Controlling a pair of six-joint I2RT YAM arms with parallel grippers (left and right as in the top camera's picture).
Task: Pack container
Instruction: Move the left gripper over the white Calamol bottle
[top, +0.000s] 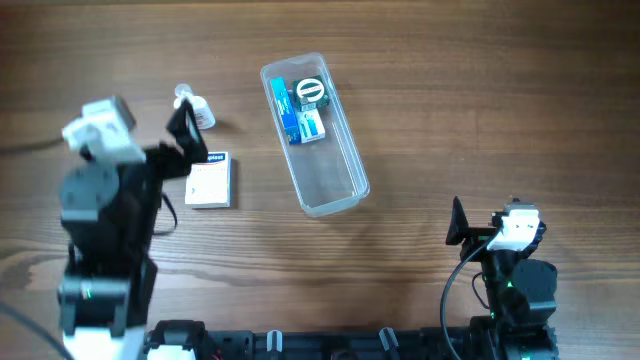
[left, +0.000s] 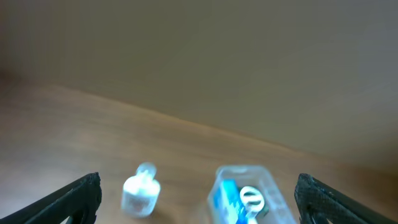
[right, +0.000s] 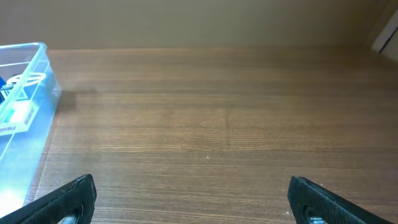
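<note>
The container (top: 337, 183), a long clear tub, lies slanted at the table's centre. A blue box (top: 283, 108), a round green-and-white item (top: 310, 92) and a small white-and-blue box (top: 311, 127) sit in its far end. The near end holds nothing. My left gripper (top: 190, 140) hovers open above the table's left side, between a small clear bottle (top: 195, 108) and a white box (top: 209, 180). In the left wrist view the gripper (left: 198, 186) is open, with the blurred bottle (left: 141, 191) and container (left: 273, 186) ahead. My right gripper (right: 193, 190) is open over bare wood, the container (right: 43, 74) to its left.
The white box lies flat, left of the container and beside the left arm. The right arm (top: 515, 260) stands at the near right edge. A cable (top: 20, 148) runs off the left edge.
</note>
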